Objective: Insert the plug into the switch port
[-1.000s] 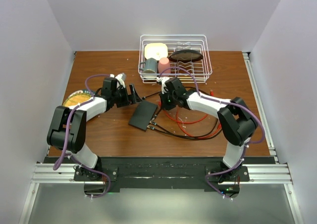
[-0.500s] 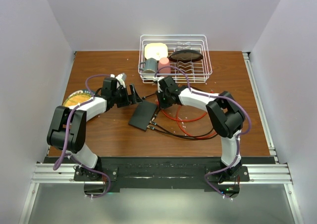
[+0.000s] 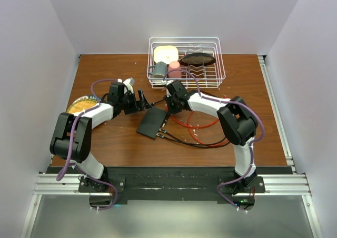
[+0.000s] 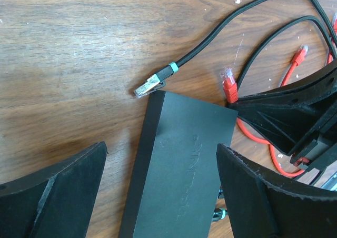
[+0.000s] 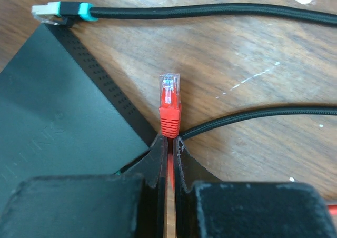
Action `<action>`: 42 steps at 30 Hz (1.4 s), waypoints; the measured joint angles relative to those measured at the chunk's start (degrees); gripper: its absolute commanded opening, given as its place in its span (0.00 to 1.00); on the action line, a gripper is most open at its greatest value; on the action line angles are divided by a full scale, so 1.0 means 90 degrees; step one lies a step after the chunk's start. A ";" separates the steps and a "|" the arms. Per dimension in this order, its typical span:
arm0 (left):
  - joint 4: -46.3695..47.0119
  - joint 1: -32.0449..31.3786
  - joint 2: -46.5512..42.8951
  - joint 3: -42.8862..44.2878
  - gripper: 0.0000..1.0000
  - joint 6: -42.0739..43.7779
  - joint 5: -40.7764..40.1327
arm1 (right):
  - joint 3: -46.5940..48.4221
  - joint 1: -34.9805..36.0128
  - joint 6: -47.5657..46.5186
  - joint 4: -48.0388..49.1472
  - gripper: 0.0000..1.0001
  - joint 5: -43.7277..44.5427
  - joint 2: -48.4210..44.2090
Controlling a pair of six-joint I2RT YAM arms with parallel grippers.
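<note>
— Right gripper, has it got anything?
— Yes, fingers pinched tight on the tail of the red plug. Its clear tip pokes out just beside the switch.
— And the left gripper?
— Jaws spread wide, hovering over the switch, holding nothing. The switch lies flat on the wooden table, between both grippers. A teal-collared black plug sits at its corner.

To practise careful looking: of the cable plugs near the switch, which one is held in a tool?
The red plug, pinched in the right tool; the teal-collared plug and the other red plug lie loose.
</note>
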 measured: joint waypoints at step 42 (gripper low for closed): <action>0.0236 0.0000 0.0000 -0.0087 0.90 -0.0005 0.0202 | -0.1834 0.0214 -0.0993 -0.0430 0.00 0.0209 -0.2181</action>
